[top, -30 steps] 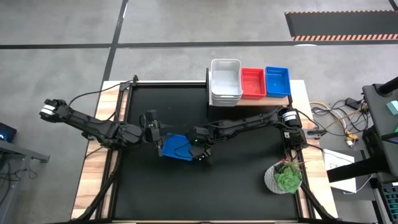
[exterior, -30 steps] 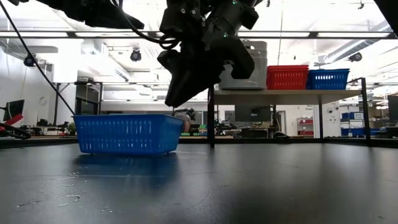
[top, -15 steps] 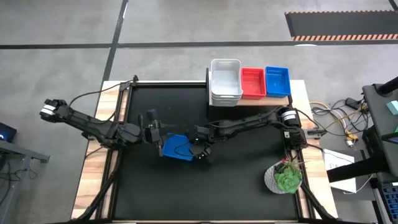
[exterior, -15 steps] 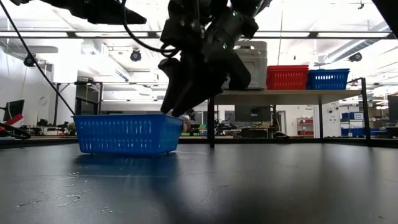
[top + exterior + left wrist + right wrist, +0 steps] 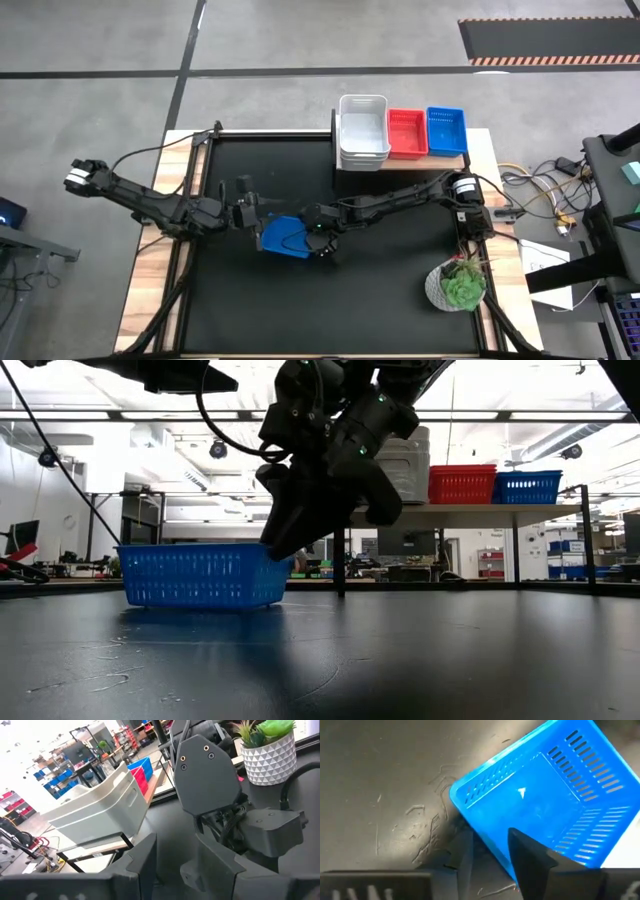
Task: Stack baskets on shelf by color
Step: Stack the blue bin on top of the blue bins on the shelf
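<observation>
A blue basket (image 5: 282,238) rests flat on its bottom on the black table, left of centre. My right gripper (image 5: 318,244) slants down at the basket's right-hand end. It is open, with one finger (image 5: 530,852) inside the basket and the other (image 5: 466,857) outside its wall (image 5: 487,837). My left gripper (image 5: 249,215) hangs open above the table just left of the basket, holding nothing. On the shelf (image 5: 420,162) at the far right stand white baskets (image 5: 363,130), a red basket (image 5: 406,133) and another blue basket (image 5: 446,130). My right gripper stands astride the basket's right-hand wall (image 5: 487,837), slanting down from the table's right. One finger is inside and one outside. I cannot tell whether either finger touches the wall. The basket sits level on the table.
A white pot with a green plant (image 5: 456,284) stands near the table's right front corner. Cables and equipment lie beyond the table's right edge. Bare black tabletop (image 5: 250,310) stretches in front of the basket.
My right gripper has sunk toward the blue basket's right rim, so its fingers now stand on both sides of the wall. The basket has stayed where it was.
</observation>
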